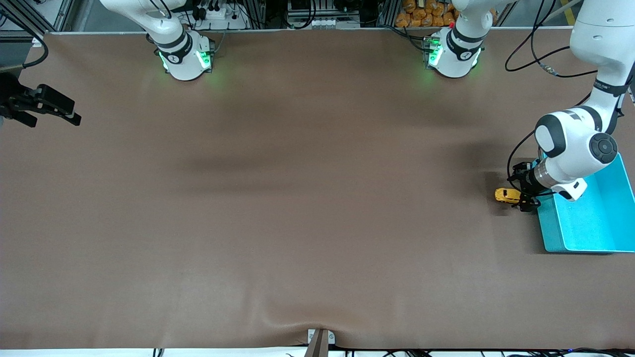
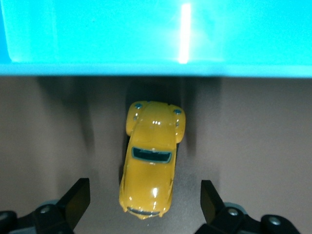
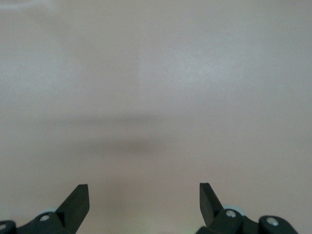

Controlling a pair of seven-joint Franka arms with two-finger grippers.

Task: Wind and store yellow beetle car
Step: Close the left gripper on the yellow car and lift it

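The right gripper [image 1: 59,113] waited at the right arm's end of the counter [image 1: 297,198], its jaws spread wide and empty, with nothing but bare brown surface under them in the right wrist view.

Toward the left arm's end, the yellow beetle car [image 1: 507,195] sat on its wheels on the counter, just beside the outer wall of the teal bin [image 1: 550,233] and not in it. The left gripper [image 1: 527,193] was low at the car with its jaws fully open and holding nothing. In the left wrist view the car [image 2: 150,163] lay lengthwise between the two fingertips [image 2: 78,197], one end level with them and the other pointing away toward the bin wall [image 2: 156,69]; there was clear counter on both flanks, so neither pad touched it.

The toy looked light, hard and rigid, with a glossy rounded shell that would probably slip under a grip taken high on the roof. The better hold seemed to be low across the straight door sides, midway along the body, above the wheels so they stay free to turn for winding. Being so small and on wheels, it would likely roll off if one pad met it first, so the jaws should have closed squarely and evenly.
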